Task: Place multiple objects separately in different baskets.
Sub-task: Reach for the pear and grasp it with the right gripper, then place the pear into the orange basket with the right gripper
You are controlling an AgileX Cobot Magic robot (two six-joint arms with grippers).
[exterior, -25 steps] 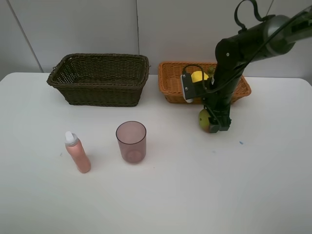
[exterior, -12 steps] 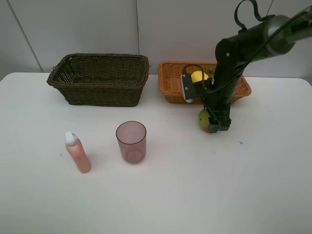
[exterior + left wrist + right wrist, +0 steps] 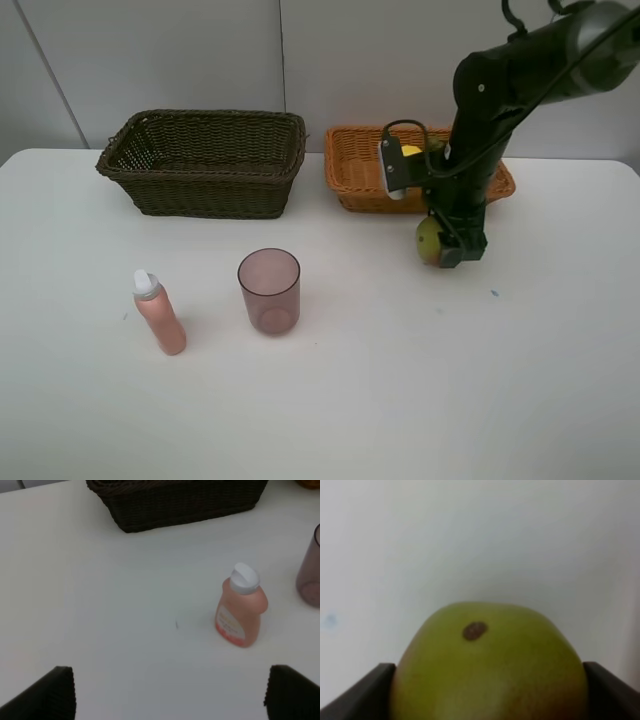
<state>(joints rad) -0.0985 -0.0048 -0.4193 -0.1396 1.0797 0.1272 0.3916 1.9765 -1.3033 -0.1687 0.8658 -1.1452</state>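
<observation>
My right gripper (image 3: 447, 246) is shut on the red-green pear (image 3: 429, 240), just above the table in front of the orange basket (image 3: 347, 168). The right wrist view shows the pear (image 3: 487, 660) filling the space between the two fingers (image 3: 364, 692). A yellow lemon (image 3: 410, 152) lies in the orange basket. The dark basket (image 3: 200, 172) stands at the back left. The pink bottle (image 3: 160, 313) and mauve cup (image 3: 269, 290) stand upright on the table. My left gripper (image 3: 170, 695) is open over bare table near the bottle (image 3: 241, 607), and does not show in the high view.
The white table (image 3: 400, 400) spreads wide in front of the baskets. The left wrist view shows the dark basket's wall (image 3: 175, 500) beyond the bottle and the cup's edge (image 3: 310, 567) beside it. A grey wall rises behind the table.
The right arm has risen a little and shifted right, carrying the pear off the table. The bottle, cup and baskets have not moved.
</observation>
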